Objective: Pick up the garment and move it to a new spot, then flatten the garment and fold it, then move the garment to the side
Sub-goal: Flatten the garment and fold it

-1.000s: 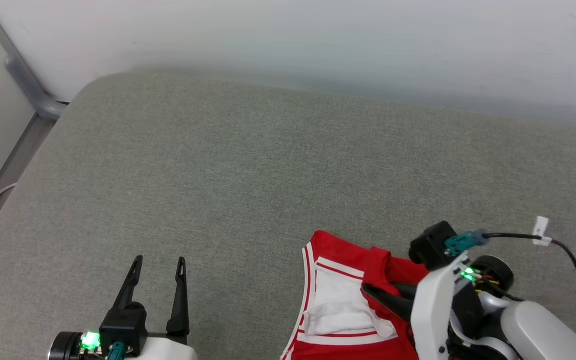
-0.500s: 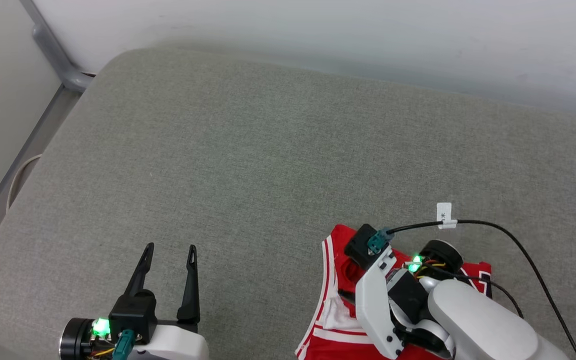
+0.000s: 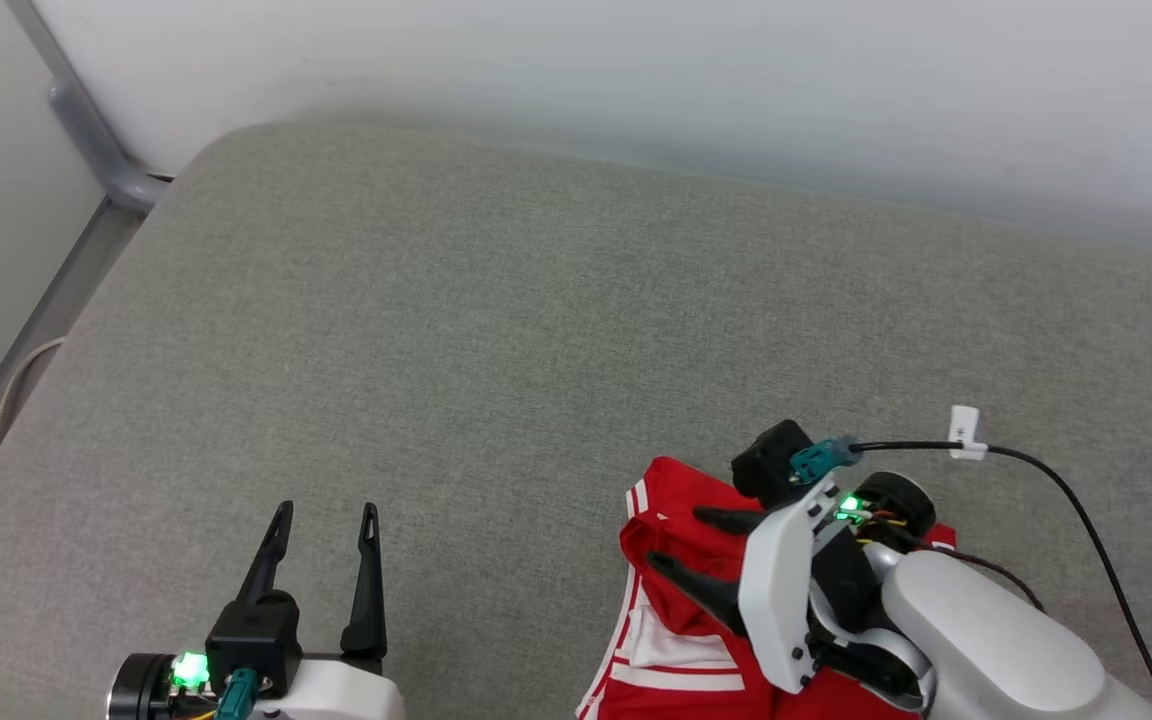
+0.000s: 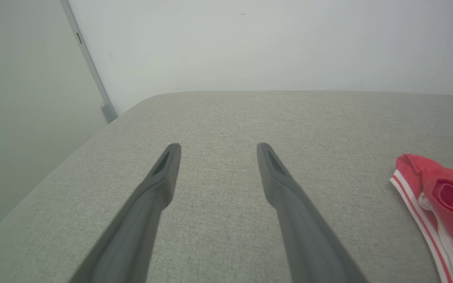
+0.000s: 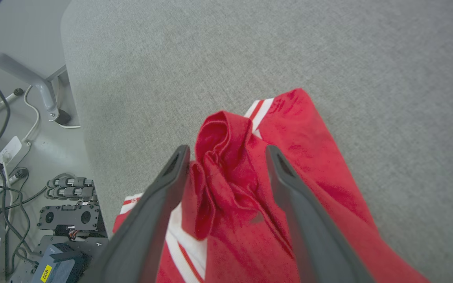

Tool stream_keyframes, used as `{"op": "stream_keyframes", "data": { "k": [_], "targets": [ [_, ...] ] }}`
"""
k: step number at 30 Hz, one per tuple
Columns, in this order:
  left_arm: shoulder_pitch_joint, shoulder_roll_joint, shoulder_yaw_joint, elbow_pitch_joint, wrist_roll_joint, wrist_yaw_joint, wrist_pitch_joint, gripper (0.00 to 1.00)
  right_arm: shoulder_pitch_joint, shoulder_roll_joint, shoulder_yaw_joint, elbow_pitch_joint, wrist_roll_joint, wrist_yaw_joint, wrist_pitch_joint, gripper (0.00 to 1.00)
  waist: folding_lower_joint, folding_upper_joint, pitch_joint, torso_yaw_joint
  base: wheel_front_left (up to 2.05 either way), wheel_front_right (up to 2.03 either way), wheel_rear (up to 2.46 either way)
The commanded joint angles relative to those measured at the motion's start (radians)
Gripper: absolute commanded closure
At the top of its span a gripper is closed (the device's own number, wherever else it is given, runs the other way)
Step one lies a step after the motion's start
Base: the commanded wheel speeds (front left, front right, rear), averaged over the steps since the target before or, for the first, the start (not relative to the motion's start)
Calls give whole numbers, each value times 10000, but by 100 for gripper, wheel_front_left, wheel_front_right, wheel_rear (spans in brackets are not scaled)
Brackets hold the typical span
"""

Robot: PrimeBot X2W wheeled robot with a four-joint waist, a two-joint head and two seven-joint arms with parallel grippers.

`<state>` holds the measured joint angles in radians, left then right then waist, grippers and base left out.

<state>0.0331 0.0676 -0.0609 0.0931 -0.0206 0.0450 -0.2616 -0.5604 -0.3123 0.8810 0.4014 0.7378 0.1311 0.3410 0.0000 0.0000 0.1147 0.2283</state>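
The garment (image 3: 661, 495) lies crumpled at the near right of the grey table. It is red with white sleeve fabric and red-white striped trim, and its lettering is hidden. My right gripper (image 3: 678, 540) is open over the garment's far left corner. In the right wrist view its two fingers (image 5: 285, 173) straddle a bunched red fold of the garment (image 5: 305, 133). My left gripper (image 3: 324, 515) is open at the near left, above bare table with nothing between its fingers. The left wrist view shows that gripper (image 4: 218, 153) with the garment (image 4: 439, 192) off to its right.
The grey fabric-covered table (image 3: 536, 300) runs back to a white wall. A grey metal frame post (image 3: 86, 130) stands past its far left corner. A black cable (image 3: 1046, 470) loops from my right wrist. Electronics and cables (image 5: 22, 204) lie on the floor beyond the table's edge.
The head camera has shifted. My right gripper has swung from the white sleeve to the garment's far left corner, where red fabric is now bunched up. The left gripper has stayed open in place.
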Motion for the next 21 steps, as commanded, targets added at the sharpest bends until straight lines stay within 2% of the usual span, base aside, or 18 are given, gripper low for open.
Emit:
{"op": "stream_keyframes", "data": {
  "k": [1,6,10,15,21],
  "targets": [
    [64,51,21,2,60,24,-46,0,224,-274,-175,-219,-121,-9,-377,0,0,0,-176,-221,0,0,0],
    [256,133,114,-5,60,-3,-46,0,885,-670,-1538,-824,-641,-9,-2096,0,0,0,-455,-682,0,0,0],
    [392,169,134,-37,112,-2,-46,0,1576,-653,-3014,-1105,-1484,-9,-3353,0,0,0,-635,-1076,0,0,0],
    [404,224,121,-83,132,-52,-35,0,2487,-226,-5047,-1373,-2865,-9,-4631,0,0,0,-787,-1514,0,0,0],
    [456,215,48,-136,153,24,-35,0,3604,849,-7425,-1961,-4505,-9,-5710,0,0,0,-959,-1902,0,0,0]
  ]
}}
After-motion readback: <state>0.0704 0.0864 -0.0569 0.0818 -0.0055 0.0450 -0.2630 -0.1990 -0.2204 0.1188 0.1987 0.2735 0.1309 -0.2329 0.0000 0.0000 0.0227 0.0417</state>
